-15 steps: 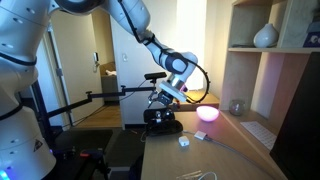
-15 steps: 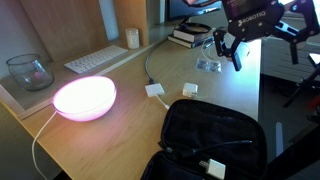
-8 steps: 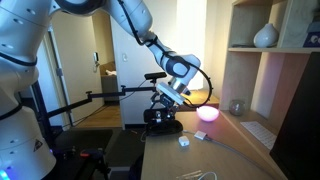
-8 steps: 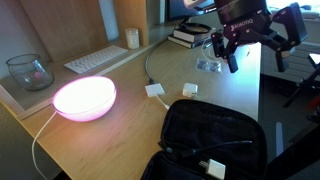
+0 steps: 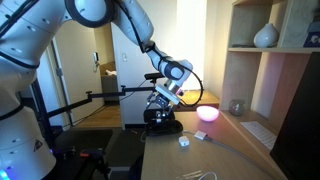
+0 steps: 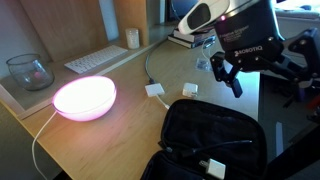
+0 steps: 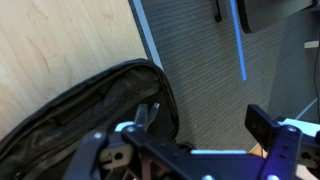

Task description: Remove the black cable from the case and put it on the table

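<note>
The black case (image 6: 212,128) lies open at the near edge of the tan wooden table (image 6: 120,125). It also shows in an exterior view (image 5: 163,121) and in the wrist view (image 7: 85,105). A thin black cable (image 6: 215,147) runs across the case's dark interior, next to a small white block (image 6: 215,167). My gripper (image 6: 227,76) hangs open and empty just above the far side of the case. In the wrist view its two fingers (image 7: 205,120) are spread over the case's rim and the floor beyond the table edge.
A glowing pink lamp (image 6: 85,97) stands to the left of the case. Two white adapters with pale cables (image 6: 156,90) lie between the lamp and the gripper. A keyboard (image 6: 95,60), a glass bowl (image 6: 30,70) and books (image 6: 188,37) sit farther back. Wooden shelving (image 5: 265,60) rises beside the table.
The gripper has come down and nearer to the case, staying open. The case and cable have not moved.
</note>
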`<state>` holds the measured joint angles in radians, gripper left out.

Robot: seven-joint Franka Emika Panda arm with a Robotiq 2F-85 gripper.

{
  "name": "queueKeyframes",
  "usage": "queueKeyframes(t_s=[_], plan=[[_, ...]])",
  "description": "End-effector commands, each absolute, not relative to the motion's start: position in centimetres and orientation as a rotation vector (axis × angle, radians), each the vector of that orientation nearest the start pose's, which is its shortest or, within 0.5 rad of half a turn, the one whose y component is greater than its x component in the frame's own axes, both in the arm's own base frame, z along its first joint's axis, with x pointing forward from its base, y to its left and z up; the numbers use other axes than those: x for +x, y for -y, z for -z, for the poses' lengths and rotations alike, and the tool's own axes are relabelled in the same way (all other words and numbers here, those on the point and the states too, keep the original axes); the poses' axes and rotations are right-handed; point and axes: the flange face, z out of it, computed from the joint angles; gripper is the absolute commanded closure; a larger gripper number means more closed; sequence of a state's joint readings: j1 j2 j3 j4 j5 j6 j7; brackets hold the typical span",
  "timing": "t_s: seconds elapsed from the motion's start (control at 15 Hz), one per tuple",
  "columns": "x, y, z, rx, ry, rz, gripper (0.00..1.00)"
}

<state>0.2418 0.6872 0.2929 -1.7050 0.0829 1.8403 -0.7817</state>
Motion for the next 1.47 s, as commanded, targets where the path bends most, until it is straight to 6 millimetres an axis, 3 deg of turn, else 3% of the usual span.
queueKeyframes(t_s=[0.0, 0.2, 0.6, 1.13, 1.4], plan=[[53.1, -32.7, -17.4, -2.175, 1.644, -0.736, 0.00], [53.7, -33.7, -17.1, -2.141, 1.791, -0.611, 0.00], [54.2, -34.4, -16.2, -2.133, 1.883, -0.485, 0.00], [53.6, -34.4, -11.6, -2.096, 1.823, -0.609, 0.00], [53.5, -34.9, -10.5, -2.105, 1.808, -0.636, 0.00]])
